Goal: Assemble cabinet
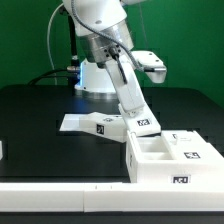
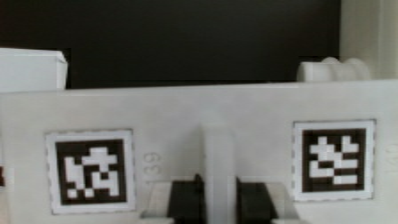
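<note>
The wrist view crops the gripper at the frame edge. Only two dark fingers show, standing close together with a thin raised white rib between them. They appear pinched on that rib, though the contact itself is blurred. The rib belongs to the cabinet panel, a white face with a black-and-white tag on either side of the fingers. Past the panel's far edge, two white shapes are too soft to name.

In the exterior view the arm comes down to centre frame, and the fingers are hard to make out against the cabinet panel, which stands tilted beneath them with one tag showing. Whether its foot touches the table cannot be told. The cabinet box frame fills the lower right, cut off by the frame's right edge, just beside the panel. The marker board lies flat left of centre, its right end covered by the panel.

The table is matte black. A white ledge crosses the bottom of the frame, the white robot base stands behind, and the backdrop is green.
</note>
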Controlling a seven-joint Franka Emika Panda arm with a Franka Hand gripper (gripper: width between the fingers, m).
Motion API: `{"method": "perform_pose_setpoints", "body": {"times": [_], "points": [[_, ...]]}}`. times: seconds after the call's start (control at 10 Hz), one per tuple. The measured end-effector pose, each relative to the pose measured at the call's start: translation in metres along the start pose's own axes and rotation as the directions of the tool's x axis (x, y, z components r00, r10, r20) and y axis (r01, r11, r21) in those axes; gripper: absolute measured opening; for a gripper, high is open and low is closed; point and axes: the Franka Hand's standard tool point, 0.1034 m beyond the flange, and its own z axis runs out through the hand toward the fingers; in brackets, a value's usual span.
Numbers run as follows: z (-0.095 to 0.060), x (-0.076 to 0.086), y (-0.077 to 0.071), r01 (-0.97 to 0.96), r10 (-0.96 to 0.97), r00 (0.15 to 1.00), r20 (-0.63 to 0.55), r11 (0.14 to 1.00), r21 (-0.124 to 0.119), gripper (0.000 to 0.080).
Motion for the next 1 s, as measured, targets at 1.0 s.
{"method": "perform_pose_setpoints", "body": {"times": [1.0], "points": [[0.0,0.0,-0.014,-0.027,0.027,0.999,-0.024,1.0,0.01,0.0064]]}}
